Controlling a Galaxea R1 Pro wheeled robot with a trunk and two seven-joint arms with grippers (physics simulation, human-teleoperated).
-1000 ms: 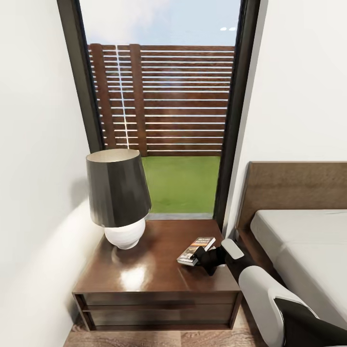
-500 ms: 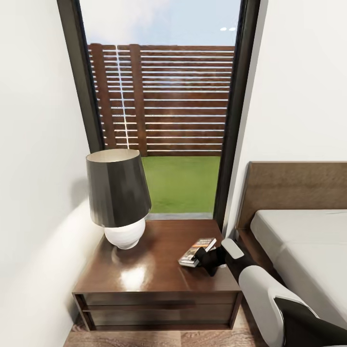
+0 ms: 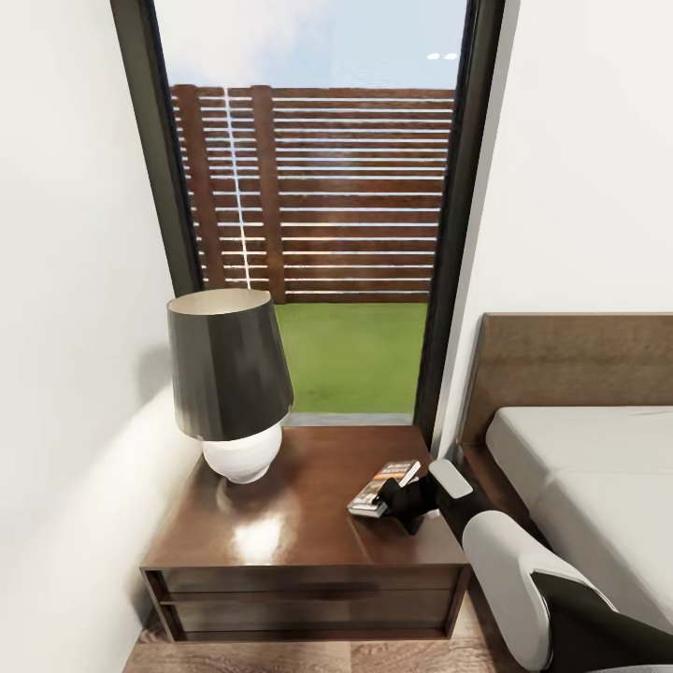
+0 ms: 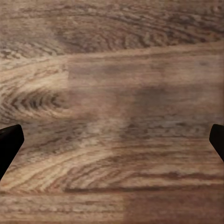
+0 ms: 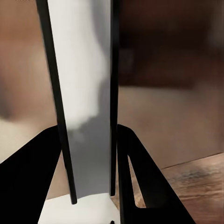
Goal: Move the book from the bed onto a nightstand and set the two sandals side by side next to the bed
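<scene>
- Book (image 3: 382, 487): on the nightstand (image 3: 280, 533) top, right half, toward the edge nearest the bed (image 3: 589, 477); dark cover with orange band up; near end pinched in the right gripper (image 3: 391, 502), far end pointing toward the window (image 3: 318, 206).
- Right gripper: closed on the book's edge; in the right wrist view, the two black fingers (image 5: 140, 182) press either side of the book (image 5: 86, 102), seen edge-on as a pale page block between dark covers. Whether the book lies flat or slightly lifted: cannot tell.
- Left gripper (image 4: 112, 140): fingers spread wide, tips at opposite edges of the left wrist view; nothing between them, wood-plank floor (image 4: 112, 93) beyond.
- Nightstand: dark brown, glossy top, two drawer fronts; set against the left wall, below the window, just beside the bed frame.
- Lamp (image 3: 229, 383): dark shade, white round base; on the nightstand's left rear part, well apart from the book.
- Bed: pale-grey mattress, brown headboard (image 3: 570, 360), right of the nightstand.
</scene>
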